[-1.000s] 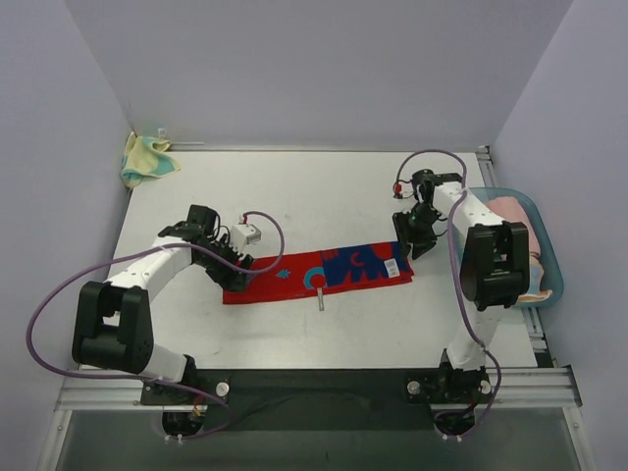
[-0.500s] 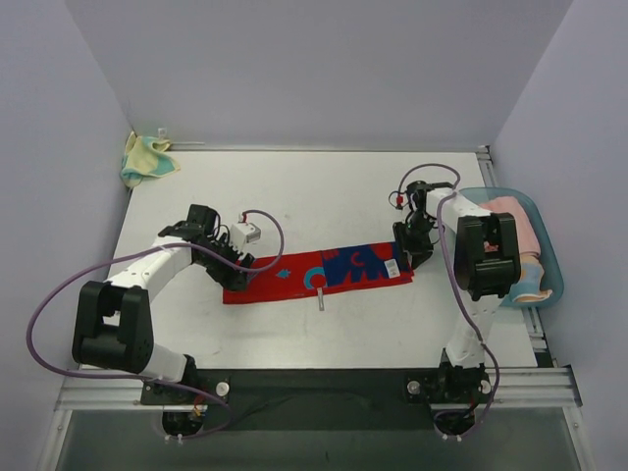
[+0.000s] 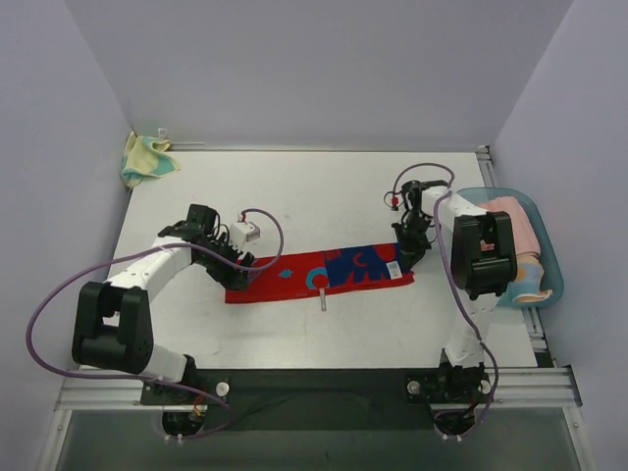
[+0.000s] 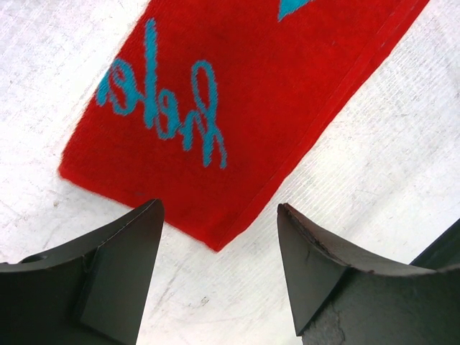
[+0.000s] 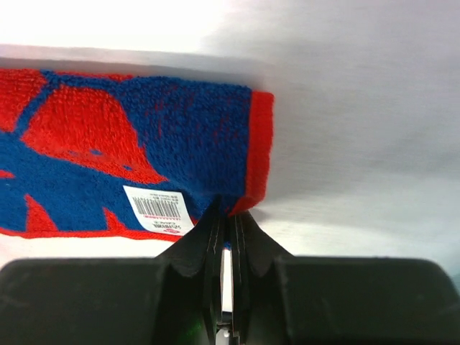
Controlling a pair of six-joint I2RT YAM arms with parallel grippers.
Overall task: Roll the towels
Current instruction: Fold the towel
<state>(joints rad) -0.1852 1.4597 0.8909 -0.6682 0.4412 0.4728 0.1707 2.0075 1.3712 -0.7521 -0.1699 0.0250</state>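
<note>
Tabletop [image 3: 324,191], towel [image 5: 108,136] edge in right hand [image 5: 227,215]

New pinch, right hand [image 5: 228,213] (red towel [image 5: 108,136])

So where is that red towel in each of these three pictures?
Top external: the red towel lies flat at the picture's centre.
Left wrist: its left end, with teal writing, just past the open left fingers.
Right wrist: its right end, the shut right fingers pinching the hem.
Shared landmark: the white label, seen from above and in the right wrist view; not in the left.
</note>
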